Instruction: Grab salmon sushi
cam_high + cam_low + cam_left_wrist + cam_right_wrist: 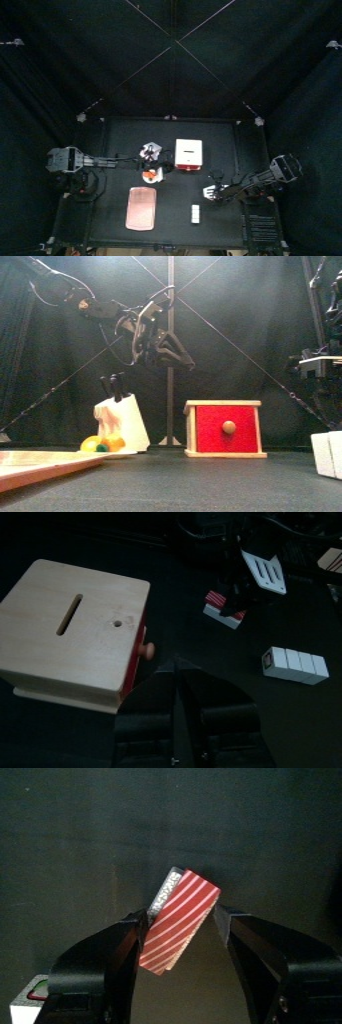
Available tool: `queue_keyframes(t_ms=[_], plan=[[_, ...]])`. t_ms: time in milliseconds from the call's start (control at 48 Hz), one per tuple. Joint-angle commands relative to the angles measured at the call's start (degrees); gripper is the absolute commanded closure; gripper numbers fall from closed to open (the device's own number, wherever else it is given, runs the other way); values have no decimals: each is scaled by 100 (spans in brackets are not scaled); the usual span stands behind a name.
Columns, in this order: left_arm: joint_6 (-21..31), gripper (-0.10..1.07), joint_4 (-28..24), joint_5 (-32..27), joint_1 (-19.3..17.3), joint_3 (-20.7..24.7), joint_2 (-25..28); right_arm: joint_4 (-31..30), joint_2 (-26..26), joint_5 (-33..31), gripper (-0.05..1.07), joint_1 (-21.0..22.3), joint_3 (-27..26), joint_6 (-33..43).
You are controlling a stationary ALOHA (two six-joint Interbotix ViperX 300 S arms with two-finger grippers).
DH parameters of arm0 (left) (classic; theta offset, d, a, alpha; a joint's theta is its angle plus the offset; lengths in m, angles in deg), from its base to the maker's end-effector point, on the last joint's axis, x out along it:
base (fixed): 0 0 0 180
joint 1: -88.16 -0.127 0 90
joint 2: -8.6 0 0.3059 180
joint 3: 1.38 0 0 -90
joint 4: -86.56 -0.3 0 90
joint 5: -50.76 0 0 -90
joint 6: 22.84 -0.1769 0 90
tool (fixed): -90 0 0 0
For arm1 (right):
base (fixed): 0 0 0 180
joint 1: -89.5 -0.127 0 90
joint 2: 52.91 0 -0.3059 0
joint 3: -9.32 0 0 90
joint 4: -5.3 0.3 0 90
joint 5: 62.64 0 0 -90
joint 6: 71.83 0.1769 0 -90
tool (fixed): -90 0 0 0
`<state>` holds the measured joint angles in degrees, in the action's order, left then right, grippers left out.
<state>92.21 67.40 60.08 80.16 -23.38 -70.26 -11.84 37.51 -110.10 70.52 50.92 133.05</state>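
Fingers [144, 938] of the right arm pinch the salmon sushi [181, 920], lifted off the desk [160, 818]. Grasp appears complete. Left fingers: state cannot be determined.

The top camera hangs far overhead, looking straight down on the small table [171, 215]. The front camera sits at the table's near edge, facing level across it, close to the red box [223, 428]. Both wrist cameras look down at the tabletop; the left one shares that box [80, 632] with the others

Right hand [181, 928] jaws clamped, left arm raised
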Motion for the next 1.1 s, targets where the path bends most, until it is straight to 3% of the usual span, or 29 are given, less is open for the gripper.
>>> queue_keyframes(t_ms=[0,229,792,1083], plan=[[-9,54,-9,53,-44,88,-35,-44,-79,167,13,9,53,79],[-9,54,-9,44,-53,79,-26,-325,-79,229,14,9,0,193],[-9,54,-9,53,-70,62,-26,-325,-158,-211,14,-70,-185,141],[-9,54,-9,44,-79,62,-26,-308,-132,-193,28,-62,-123,167]])
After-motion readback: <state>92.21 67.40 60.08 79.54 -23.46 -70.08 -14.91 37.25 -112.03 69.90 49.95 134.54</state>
